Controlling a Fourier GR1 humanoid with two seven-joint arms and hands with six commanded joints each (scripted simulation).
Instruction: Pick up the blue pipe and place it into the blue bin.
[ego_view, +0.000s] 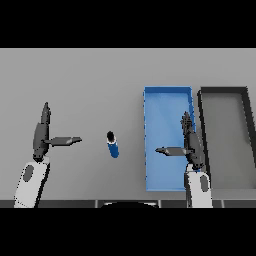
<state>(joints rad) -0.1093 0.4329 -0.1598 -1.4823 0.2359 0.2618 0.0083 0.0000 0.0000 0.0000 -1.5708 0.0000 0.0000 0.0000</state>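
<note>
The blue pipe (112, 145), a short blue cylinder with a dark end, stands on the grey table a little left of the blue bin (152, 105). My left hand (41, 136) is at the left, open, fingers straight up the view and thumb pointing right toward the pipe, apart from it. My right hand (191, 145) hovers over the right side of the blue bin, open, thumb pointing left. Neither hand holds anything.
A dark grey bin (247, 130) sits directly right of the blue bin, close to my right hand. The grey table (90, 80) stretches behind and around the pipe.
</note>
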